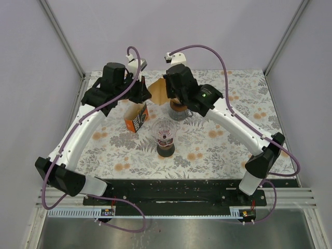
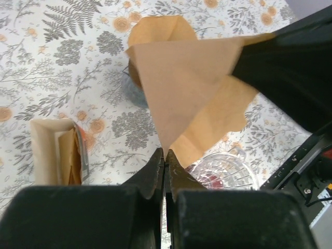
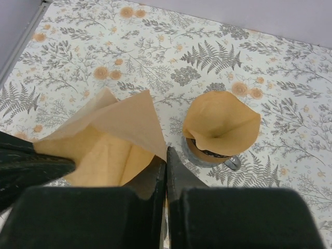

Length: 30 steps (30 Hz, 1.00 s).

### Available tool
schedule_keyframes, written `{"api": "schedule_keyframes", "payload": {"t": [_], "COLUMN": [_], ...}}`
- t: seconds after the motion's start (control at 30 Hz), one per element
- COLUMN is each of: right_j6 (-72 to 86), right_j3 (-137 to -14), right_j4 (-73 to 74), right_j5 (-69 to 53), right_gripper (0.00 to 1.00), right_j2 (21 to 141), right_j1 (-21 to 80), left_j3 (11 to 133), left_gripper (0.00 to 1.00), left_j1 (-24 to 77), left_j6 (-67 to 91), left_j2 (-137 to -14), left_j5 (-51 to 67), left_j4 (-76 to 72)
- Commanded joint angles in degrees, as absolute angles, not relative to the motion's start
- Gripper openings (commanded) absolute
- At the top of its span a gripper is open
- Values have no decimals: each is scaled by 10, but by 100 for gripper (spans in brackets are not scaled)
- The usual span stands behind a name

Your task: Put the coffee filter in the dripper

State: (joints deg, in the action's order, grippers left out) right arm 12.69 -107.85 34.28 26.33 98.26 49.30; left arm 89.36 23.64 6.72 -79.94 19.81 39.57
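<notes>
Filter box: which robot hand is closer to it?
Left. The left hand hangs close beside the filter box; the right hand is farther, across the paper filter both pinch.

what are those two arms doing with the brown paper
Both arms hold one brown coffee filter in the air between them: the left fingers are shut on one corner, the right fingers on another. Nearby, the clear glass dripper has no filter in it yet. A second dripper behind already holds one, and a filter box stands on the table.

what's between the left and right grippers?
A brown coffee filter, pinched by the left gripper and the right gripper, spans the gap; both wrist views show it.
</notes>
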Motion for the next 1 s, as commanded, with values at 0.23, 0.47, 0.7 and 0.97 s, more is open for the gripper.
{"api": "schedule_keyframes", "payload": {"t": [0.23,0.47,0.7,0.97], "right_j6": [148,193,226,229], "right_j3": [-1243,-1288,-1300,-1270], "right_j4": [578,681,739,759], "right_j5": [172,51,2,-110], "right_gripper": [0,0,0,0], "right_j2": [985,992,991,993], "right_j1": [477,477,477,479], "left_j3": [956,960,974,947], "left_gripper": [0,41,69,73], "left_j1": [237,248,249,250], "left_j6": [4,-20,-19,-9], "left_j2": [-788,-759,-742,-737], "left_j5": [265,283,355,412], "left_j4": [502,549,561,552]}}
